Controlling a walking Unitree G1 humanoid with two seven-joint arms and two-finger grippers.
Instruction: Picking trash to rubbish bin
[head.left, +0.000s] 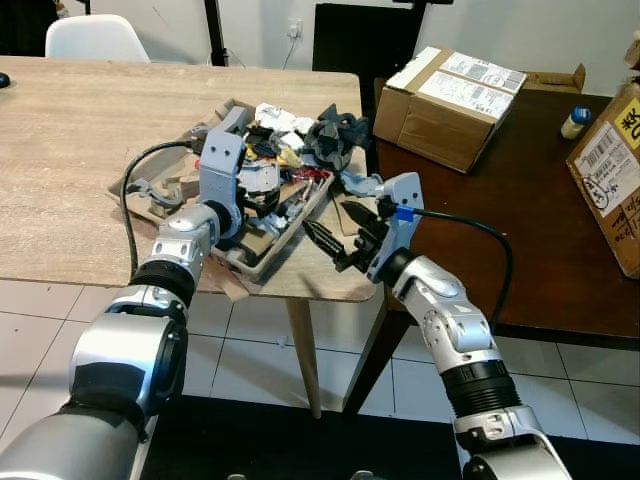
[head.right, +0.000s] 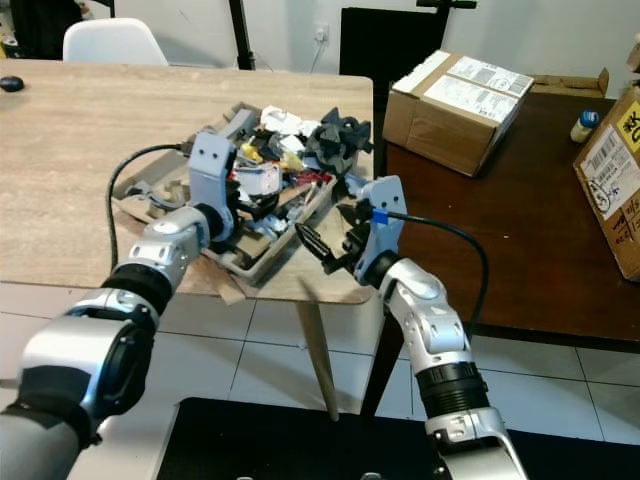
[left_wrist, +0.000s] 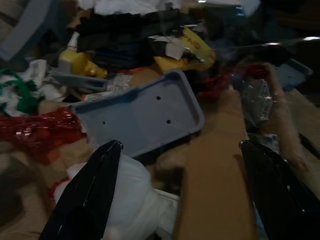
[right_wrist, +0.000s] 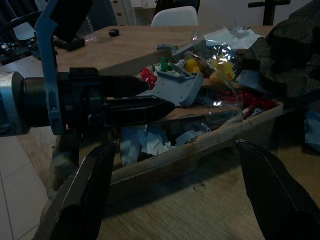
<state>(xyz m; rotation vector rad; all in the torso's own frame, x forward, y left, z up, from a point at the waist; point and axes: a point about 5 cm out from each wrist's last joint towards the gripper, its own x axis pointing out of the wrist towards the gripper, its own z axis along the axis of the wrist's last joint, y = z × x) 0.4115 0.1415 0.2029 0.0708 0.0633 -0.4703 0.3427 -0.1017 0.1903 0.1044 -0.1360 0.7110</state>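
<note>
A heap of trash fills a shallow cardboard tray near the right end of the wooden table. In the heap lie a grey plastic tray, red netting, a yellow piece, white crumpled paper and dark cloth. My left gripper reaches into the tray from its near side, open, with its fingers either side of the grey plastic tray's edge and a cardboard strip. My right gripper hovers open over the table's front right corner, pointing at the tray's near wall.
To the right stands a dark brown table with a cardboard box, a second box and a small bottle. A white chair stands behind the wooden table. Pale tiled floor lies below.
</note>
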